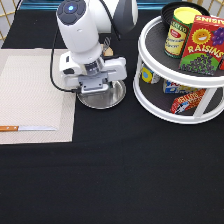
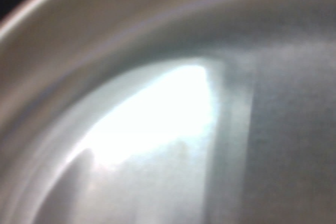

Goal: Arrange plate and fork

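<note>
A staged lab tabletop: black cloth (image 1: 125,170), placemat (image 1: 35,100), and a two-tier turntable (image 1: 150,97) of groceries.

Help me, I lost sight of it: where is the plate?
In the exterior view's centre, the plate lies under the claw, between the placemat and the turntable rack.

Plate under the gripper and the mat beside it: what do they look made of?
The plate looks like polished metal: silver, with mirror-like glare filling the wrist view. The gripper sits low over it. The placemat looks like woven fabric or vinyl, matte beige with a fine texture; which one is unclear.
</note>
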{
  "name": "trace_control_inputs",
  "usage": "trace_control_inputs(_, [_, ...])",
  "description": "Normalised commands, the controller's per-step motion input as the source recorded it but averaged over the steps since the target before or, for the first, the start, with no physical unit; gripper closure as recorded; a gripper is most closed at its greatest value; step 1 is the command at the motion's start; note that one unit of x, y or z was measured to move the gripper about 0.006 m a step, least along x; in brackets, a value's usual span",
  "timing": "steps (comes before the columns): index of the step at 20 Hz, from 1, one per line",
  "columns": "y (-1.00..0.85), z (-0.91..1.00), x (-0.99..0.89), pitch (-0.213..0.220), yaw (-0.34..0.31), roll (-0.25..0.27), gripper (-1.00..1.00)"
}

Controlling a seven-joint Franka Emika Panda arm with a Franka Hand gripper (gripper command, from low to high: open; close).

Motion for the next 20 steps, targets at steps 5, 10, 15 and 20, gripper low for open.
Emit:
trace_control_inputs(5, [-0.74,0.21,0.5,0.17,0.0,0.016,-1.0])
trace_control_inputs(10, [-0.87,0.17,0.44,0.152,0.0,0.025,-1.0])
trace_control_inputs(15, [-0.9,0.05,0.46,0.131,0.0,0.003,-1.0])
trace_control_inputs(20, [-0.91,0.01,0.51,0.1,0.0,0.0,-1.0])
